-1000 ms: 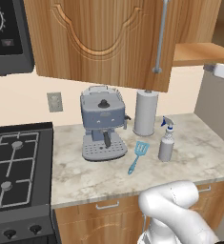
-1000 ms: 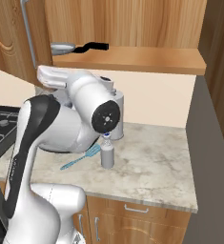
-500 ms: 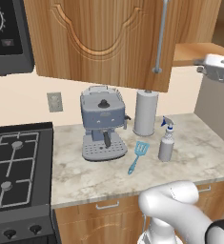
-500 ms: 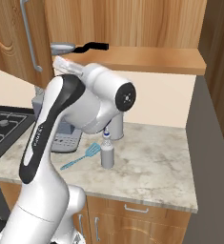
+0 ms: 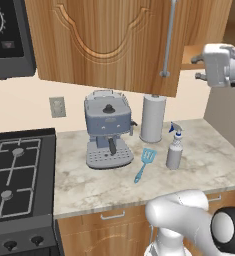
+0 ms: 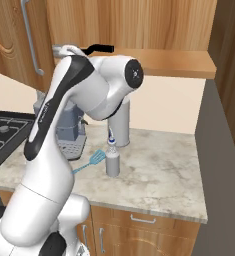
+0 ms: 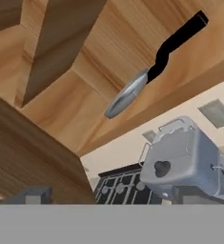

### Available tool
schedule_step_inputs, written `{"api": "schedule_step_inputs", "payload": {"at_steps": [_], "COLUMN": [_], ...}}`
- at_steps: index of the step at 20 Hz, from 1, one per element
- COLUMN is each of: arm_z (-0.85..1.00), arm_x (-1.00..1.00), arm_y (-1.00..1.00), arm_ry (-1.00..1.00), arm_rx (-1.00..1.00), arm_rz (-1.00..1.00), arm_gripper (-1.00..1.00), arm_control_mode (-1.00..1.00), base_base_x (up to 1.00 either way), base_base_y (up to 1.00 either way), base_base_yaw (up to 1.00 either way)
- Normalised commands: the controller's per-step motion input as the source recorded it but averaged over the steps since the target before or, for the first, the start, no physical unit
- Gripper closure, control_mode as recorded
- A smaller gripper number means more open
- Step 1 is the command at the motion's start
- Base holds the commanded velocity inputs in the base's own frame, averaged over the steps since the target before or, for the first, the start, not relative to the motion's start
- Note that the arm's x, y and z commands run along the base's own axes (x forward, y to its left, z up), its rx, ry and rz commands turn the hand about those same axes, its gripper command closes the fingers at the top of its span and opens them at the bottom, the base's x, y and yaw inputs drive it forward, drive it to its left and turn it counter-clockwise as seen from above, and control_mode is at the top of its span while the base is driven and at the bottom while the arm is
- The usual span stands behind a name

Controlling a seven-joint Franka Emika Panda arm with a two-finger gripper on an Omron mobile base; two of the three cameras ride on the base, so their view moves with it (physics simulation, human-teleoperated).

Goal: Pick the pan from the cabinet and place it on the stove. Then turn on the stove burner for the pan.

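Observation:
The pan (image 7: 127,94) lies on the shelf inside the open upper cabinet (image 5: 104,40). It is seen edge-on, silver, with its black handle (image 7: 179,37) pointing away; that handle (image 6: 102,48) also sticks out past my arm over the shelf board (image 6: 174,62). My gripper (image 5: 199,68) hovers at shelf height, right of the open door, pointing left into the cabinet. Its fingertips (image 7: 35,195) stand wide apart, open, with nothing between them, short of the pan. The black stove (image 5: 14,175) sits low at the left, its grates (image 7: 117,187) below the shelf.
On the marble counter (image 5: 209,165) stand a grey coffee machine (image 5: 108,131), a paper towel roll (image 5: 153,118), a spray bottle (image 5: 174,148) and a blue spatula (image 5: 144,163). The open door's bar handle (image 5: 168,40) hangs just left of my hand. A black microwave (image 5: 6,40) is mounted above the stove.
My hand has shifted left toward the cabinet shelf and risen, and the arm's elbow has swung up and to the right. The pan has not moved.

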Motion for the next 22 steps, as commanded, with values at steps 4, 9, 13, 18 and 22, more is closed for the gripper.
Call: {"api": "schedule_step_inputs", "payload": {"at_steps": [4, 9, 13, 18, 22], "arm_z": [-0.05, -0.23, -0.31, -0.16, 0.0], "arm_x": [0.17, 0.19, 0.26, 0.23, 0.03], "arm_y": [0.24, 0.14, 0.12, 0.24, 0.52], "arm_ry": [0.3, 0.21, 0.15, 0.13, 0.15], "arm_rx": [0.09, 0.14, 0.15, 0.13, 0.03], "arm_rz": [0.06, 0.07, 0.07, 0.06, 0.02], "arm_gripper": [-1.0, -1.0, -1.0, -1.0, -1.0], "arm_control_mode": [-1.0, -1.0, -1.0, -1.0, -1.0], "base_base_x": [0.0, 0.0, 0.0, 0.0, 0.0], "base_base_y": [0.0, 0.0, 0.0, 0.0, 0.0], "base_base_yaw": [0.0, 0.0, 0.0, 0.0, 0.0]}}
